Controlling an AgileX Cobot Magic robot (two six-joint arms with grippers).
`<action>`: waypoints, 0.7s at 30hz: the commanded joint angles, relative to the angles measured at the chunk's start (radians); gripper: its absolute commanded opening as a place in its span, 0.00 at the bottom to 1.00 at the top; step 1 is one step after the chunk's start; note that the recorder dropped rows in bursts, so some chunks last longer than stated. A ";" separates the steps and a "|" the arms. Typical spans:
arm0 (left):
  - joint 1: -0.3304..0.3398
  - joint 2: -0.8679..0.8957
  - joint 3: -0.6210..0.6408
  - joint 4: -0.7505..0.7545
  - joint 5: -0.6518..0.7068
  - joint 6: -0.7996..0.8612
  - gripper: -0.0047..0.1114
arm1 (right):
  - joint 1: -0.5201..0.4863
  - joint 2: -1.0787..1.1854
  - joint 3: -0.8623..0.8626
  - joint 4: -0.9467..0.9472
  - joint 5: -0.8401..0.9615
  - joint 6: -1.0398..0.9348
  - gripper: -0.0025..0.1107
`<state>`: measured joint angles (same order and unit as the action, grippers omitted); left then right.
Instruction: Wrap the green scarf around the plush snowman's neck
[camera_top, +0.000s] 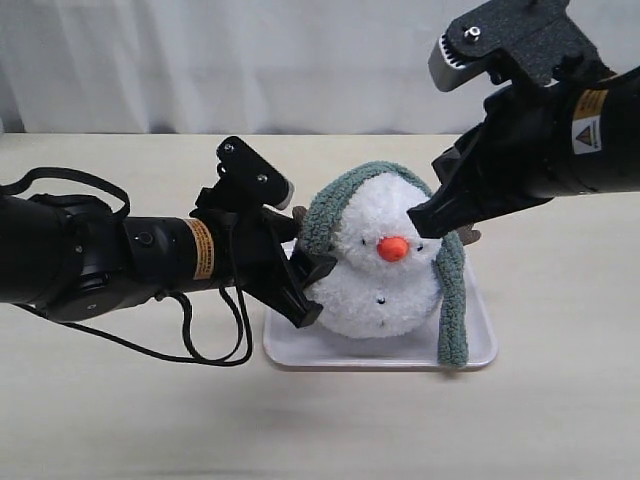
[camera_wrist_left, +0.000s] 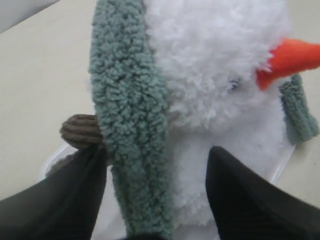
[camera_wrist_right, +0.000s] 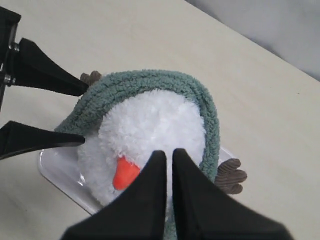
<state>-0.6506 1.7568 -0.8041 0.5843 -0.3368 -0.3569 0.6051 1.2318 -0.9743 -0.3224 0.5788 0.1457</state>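
Note:
The plush snowman (camera_top: 385, 270) stands on a pale tray (camera_top: 300, 352), orange nose toward the camera. The green scarf (camera_top: 325, 215) arches over the top and back of its head; one end hangs down its left side (camera_top: 452, 300) to the tray. My left gripper (camera_top: 318, 290) is open at the snowman's right side. In the left wrist view the scarf (camera_wrist_left: 130, 115) runs down between its spread fingers (camera_wrist_left: 65, 195), loose. My right gripper (camera_wrist_right: 169, 152) is shut and holds nothing, its tip in the air, clear of the white head (camera_wrist_right: 150, 120).
A brown twig arm (camera_wrist_right: 230, 175) sticks out on the snowman's left, another (camera_wrist_left: 80, 131) beside my left finger. The tray sits mid-table on a beige tabletop (camera_top: 120, 420). A white curtain (camera_top: 250, 60) closes off the back.

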 joint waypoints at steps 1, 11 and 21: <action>-0.003 0.017 0.001 0.002 -0.020 0.020 0.52 | -0.047 0.065 0.003 0.054 -0.070 -0.029 0.06; -0.003 0.055 0.001 0.002 -0.076 0.031 0.32 | -0.140 0.142 0.000 0.450 -0.185 -0.378 0.06; -0.003 0.055 0.001 0.006 -0.072 0.031 0.04 | -0.144 0.250 -0.003 0.476 -0.243 -0.378 0.06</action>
<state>-0.6506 1.8097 -0.8041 0.5890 -0.4007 -0.3283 0.4680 1.4532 -0.9743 0.1486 0.3549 -0.2225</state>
